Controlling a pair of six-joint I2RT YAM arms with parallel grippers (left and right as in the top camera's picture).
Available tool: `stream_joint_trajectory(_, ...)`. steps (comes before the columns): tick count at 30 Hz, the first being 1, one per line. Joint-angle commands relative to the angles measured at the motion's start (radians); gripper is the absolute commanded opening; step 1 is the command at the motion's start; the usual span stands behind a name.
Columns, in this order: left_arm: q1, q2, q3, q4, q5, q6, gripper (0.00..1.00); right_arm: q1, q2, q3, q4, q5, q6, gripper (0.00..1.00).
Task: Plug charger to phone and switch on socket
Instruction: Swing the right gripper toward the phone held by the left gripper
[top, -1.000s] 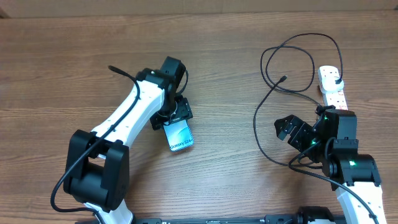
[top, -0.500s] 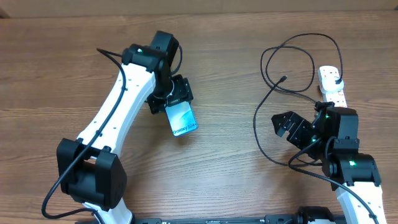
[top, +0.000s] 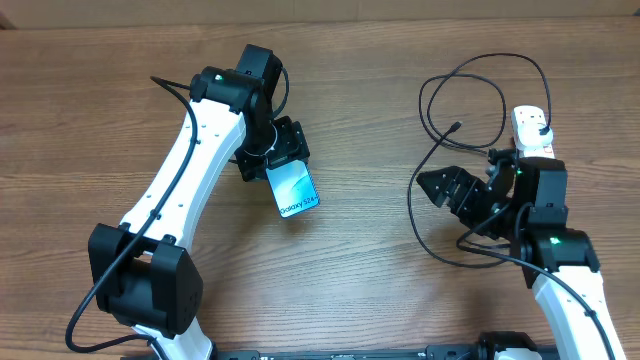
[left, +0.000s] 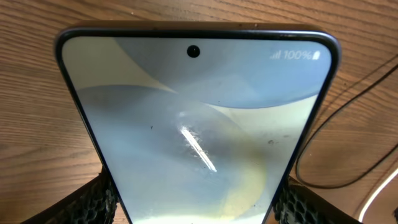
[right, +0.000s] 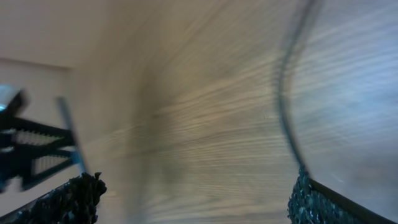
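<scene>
My left gripper (top: 277, 160) is shut on the phone (top: 296, 190), whose light blue screen faces up and sticks out toward the lower right, above the table. In the left wrist view the phone (left: 199, 124) fills the frame between the fingers (left: 196, 205). The charger's black cable (top: 470, 75) loops on the table at the right; its connector tip (top: 456, 126) lies free and its plug (top: 541, 131) sits in the socket strip (top: 535, 135). My right gripper (top: 440, 187) is open and empty, beside the cable's left run. The right wrist view is blurred; the cable (right: 286, 112) shows there.
The wooden table (top: 360, 260) carries nothing else. The strip lies near the right edge, partly under my right arm. The cable continues under my right wrist. A thin black wire runs along my left arm.
My left arm has lifted and carried the phone up and a little to the right. My right gripper has swung left and up toward the cable.
</scene>
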Motion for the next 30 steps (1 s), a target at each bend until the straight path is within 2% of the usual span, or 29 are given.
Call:
stream_joint_trajectory(1, 0.006, -0.001, 0.029, 0.0, 0.059, 0.019, 0.7, 0.056, -0.002, -0.085, 0.117, -0.129, 0.093, 1.0)
stream_joint_trajectory(7, 0.006, -0.001, 0.029, 0.002, 0.129, 0.019, 0.7, 0.209, -0.002, -0.237, 0.407, -0.113, 0.206, 1.0)
stream_joint_trajectory(12, 0.018, -0.001, 0.029, 0.0, 0.175, 0.019, 0.7, 0.336, -0.004, -0.259, 0.573, -0.113, 0.229, 1.0)
stream_joint_trajectory(17, 0.05, -0.001, 0.029, 0.0, 0.285, 0.027, 0.7, 0.438, -0.004, -0.259, 0.614, -0.045, 0.248, 1.0)
stream_joint_trajectory(24, 0.089, -0.001, 0.029, -0.005, 0.354, 0.043, 0.7, 0.494, -0.004, -0.259, 0.655, 0.045, 0.262, 1.0)
stream_joint_trajectory(30, 0.107, -0.001, 0.029, -0.004, 0.469, 0.046, 0.71, 0.56, -0.004, -0.259, 0.705, 0.133, 0.262, 1.0)
